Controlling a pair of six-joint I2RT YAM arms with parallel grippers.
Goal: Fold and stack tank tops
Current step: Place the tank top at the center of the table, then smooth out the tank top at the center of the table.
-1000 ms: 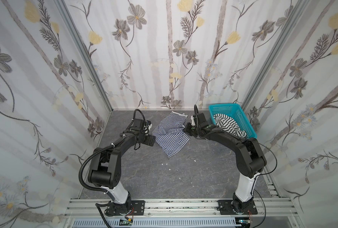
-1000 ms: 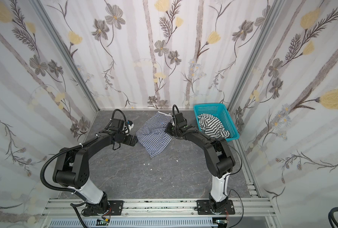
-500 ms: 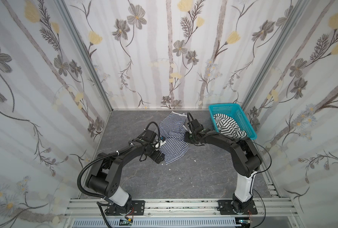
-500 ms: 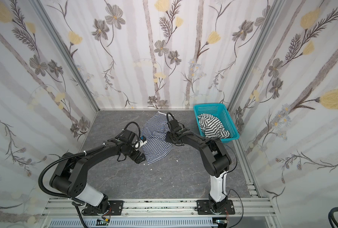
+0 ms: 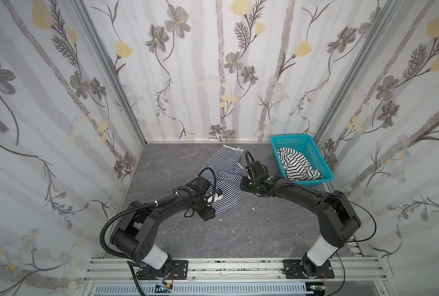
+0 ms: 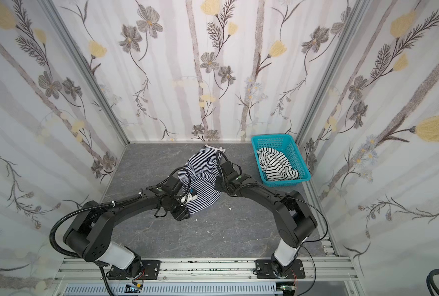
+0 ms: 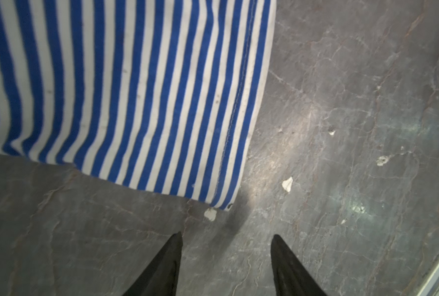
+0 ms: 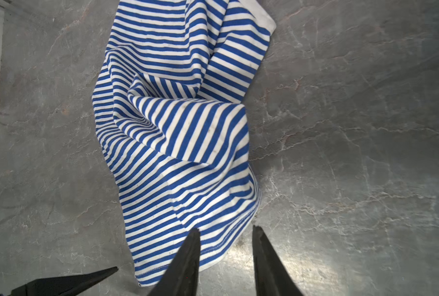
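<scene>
Between left jaws and right jaws, both spread and empty, the navy-striped tank top [image 5: 228, 183] lies crumpled.

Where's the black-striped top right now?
In both top views the black-striped top lies crumpled inside the teal basket, at the far right corner of the table.

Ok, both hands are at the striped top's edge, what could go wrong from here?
The left hand sits short of the navy striped tank top, so closing may pinch nothing. The right hand straddles only the hem's edge; it could slip. The cloth is bunched in the middle, so folding now may trap creases.
</scene>
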